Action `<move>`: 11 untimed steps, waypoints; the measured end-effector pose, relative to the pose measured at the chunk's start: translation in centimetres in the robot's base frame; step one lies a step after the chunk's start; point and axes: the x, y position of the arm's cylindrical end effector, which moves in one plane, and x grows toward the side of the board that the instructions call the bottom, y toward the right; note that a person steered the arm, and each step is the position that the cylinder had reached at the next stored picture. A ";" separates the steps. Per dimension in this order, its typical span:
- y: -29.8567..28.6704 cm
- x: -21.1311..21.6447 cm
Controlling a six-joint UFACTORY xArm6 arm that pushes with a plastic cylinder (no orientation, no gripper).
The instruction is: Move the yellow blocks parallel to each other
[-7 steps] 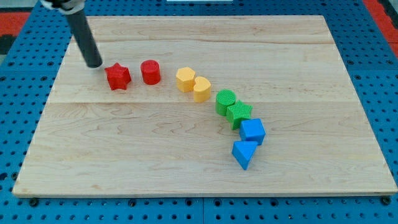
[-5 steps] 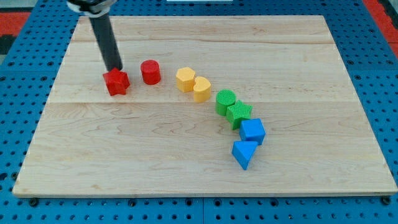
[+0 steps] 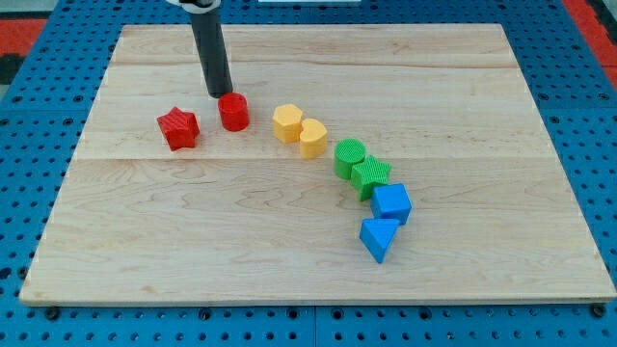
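Approach stage, by the look of it — no contact yet with either yellow block. My tip (image 3: 220, 93) down on the wooden board (image 3: 289, 241), just above and to the view's left of the red cylinder (image 3: 233, 112), touching or nearly touching its far edge; cannot tell which. No gripper to open or close here, only a bare rod holding nothing. Off to the view's right of the tip, past the red cylinder, the yellow hexagonal block (image 3: 287, 123) and the yellow heart-like block (image 3: 312, 138), pressed side by side and stepping down toward the view's bottom right. Next move likely calls for clearing the red cylinder without knocking it into the yellow pair, then reaching one yellow block from a side where a push separates it cleanly — probably the upper one. Red star block (image 3: 178, 127) to the view's left, out of the way.
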 end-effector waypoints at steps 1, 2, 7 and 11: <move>4.9 -0.8; 9.4 0.2; 7.8 4.2; 10.6 7.0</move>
